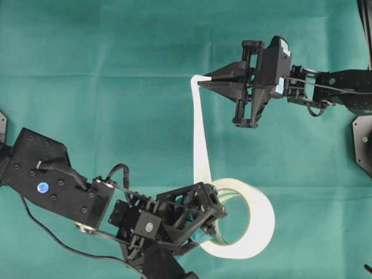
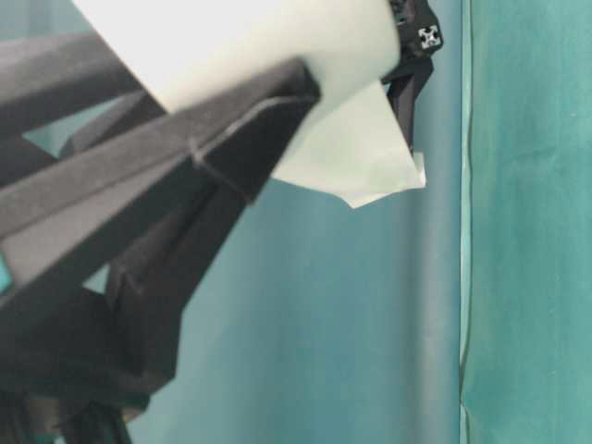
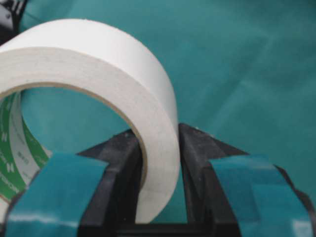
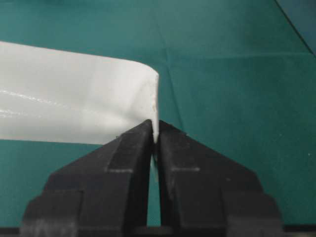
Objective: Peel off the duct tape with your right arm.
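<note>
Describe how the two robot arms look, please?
Both arms are black. The left hand has blocky fingers wrapped in teal tape, loose black cables and a round blue sticker. The right hand has plain black pointed fingers and pale blue markings on its wrist.

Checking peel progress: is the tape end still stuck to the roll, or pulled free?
Pulled free: a strip runs from the roll to the right gripper.

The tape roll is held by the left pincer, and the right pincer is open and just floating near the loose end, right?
Not quite. The left pincer does hold the tape roll by its wall, but the right pincer is not open. The right wrist view shows it shut on the loose end of the strip, pinching it.
</note>
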`<state>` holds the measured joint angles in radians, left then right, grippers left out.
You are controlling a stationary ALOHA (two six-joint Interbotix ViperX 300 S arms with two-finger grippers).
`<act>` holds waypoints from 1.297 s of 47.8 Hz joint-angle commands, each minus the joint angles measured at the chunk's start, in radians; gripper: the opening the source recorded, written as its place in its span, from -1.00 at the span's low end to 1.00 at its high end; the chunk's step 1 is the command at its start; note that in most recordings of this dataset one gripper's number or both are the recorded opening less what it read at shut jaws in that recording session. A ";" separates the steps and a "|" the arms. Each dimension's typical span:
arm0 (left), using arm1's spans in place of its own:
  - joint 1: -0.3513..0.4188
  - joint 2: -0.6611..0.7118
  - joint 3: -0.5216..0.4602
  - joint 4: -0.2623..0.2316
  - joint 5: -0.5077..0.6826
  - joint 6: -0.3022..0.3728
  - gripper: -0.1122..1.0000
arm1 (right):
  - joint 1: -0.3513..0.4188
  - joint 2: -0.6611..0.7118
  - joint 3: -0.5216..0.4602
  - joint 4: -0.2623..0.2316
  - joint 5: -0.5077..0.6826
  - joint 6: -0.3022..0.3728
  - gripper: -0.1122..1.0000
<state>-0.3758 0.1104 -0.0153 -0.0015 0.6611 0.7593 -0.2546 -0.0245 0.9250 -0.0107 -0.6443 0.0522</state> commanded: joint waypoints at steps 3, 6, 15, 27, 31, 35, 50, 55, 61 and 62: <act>-0.081 -0.034 -0.011 -0.012 -0.032 -0.025 -0.45 | -0.091 -0.006 -0.015 0.011 0.005 0.002 -0.96; -0.081 -0.034 -0.006 -0.014 -0.032 -0.028 -0.45 | -0.092 -0.006 -0.017 0.009 0.006 0.002 -0.96; -0.083 -0.040 0.012 -0.014 -0.032 -0.031 -0.45 | -0.091 -0.005 -0.020 0.009 0.015 0.002 -0.96; -0.069 -0.055 0.095 -0.014 -0.032 -0.091 -0.45 | -0.091 -0.005 -0.021 0.009 0.026 0.000 -0.84; -0.054 -0.060 0.129 -0.014 -0.032 -0.147 -0.45 | -0.091 -0.006 -0.021 0.009 0.026 0.000 -0.64; -0.041 -0.066 0.156 -0.014 -0.032 -0.198 -0.45 | -0.092 -0.006 -0.021 0.009 0.026 0.000 -0.59; 0.000 -0.072 0.215 -0.012 -0.029 -0.278 -0.45 | -0.091 -0.006 -0.017 0.009 0.026 0.000 -0.59; 0.006 -0.081 0.216 -0.012 -0.029 -0.278 -0.45 | -0.092 -0.009 -0.015 0.009 0.029 0.002 -0.59; 0.014 -0.104 0.213 -0.014 -0.032 -0.279 -0.45 | -0.092 -0.023 -0.011 0.009 0.041 0.003 -0.59; 0.015 -0.109 0.213 -0.012 -0.032 -0.279 -0.45 | -0.091 -0.034 -0.011 0.009 0.044 0.003 -0.59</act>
<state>-0.3682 0.0644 0.2163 -0.0169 0.6412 0.4817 -0.3467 -0.0215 0.9219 -0.0031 -0.6029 0.0537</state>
